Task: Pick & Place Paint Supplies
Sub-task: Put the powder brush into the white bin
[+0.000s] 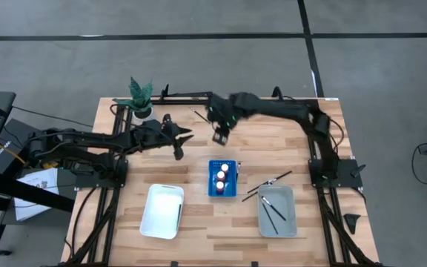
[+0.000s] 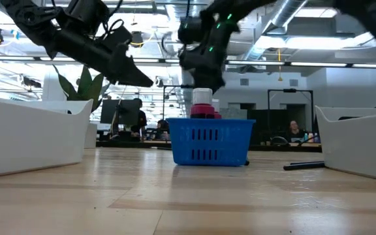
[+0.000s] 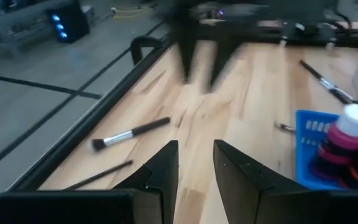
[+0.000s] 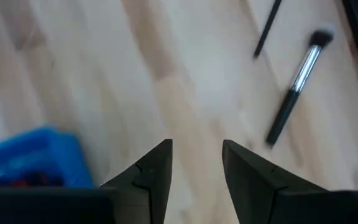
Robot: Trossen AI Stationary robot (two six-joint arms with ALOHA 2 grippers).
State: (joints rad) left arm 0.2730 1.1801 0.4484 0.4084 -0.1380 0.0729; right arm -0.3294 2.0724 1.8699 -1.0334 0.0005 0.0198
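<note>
Nearest the front edge of the wooden table (image 1: 199,222) lie two trays. The white tray (image 1: 162,211), on the left, holds one thin dark brush (image 1: 179,213) along its right side. The grey tray (image 1: 277,211), on the right, holds two crossed dark brushes (image 1: 272,208); two more dark brushes (image 1: 269,182) lie on the bare wood just beyond it, between the tray and the blue rack.

Between the trays, slightly farther back, stands the blue rack (image 1: 223,179), carrying the red paint bottles (image 1: 222,176) with white caps; in the low view one white-capped bottle rises above the rack's rim.

Beyond the rack both arms hang above the table. The left gripper (image 1: 178,150) is up and to the left of the rack, fingers parted by a narrow gap with nothing between them; in its wrist view the bottles stand off to one side of the fingers, not between them. The right gripper (image 1: 220,136) hovers just behind the rack's far edge, pointing down, fingers apart and empty; its wrist view shows bare wood between the fingers and a corner of the rack to one side.

Farther back, near the table's far edge, lie a silver-ferruled brush (image 4: 296,86) and a thin dark stick brush (image 4: 266,29), close to the right gripper. A potted plant (image 1: 141,96) stands at the far left corner.
</note>
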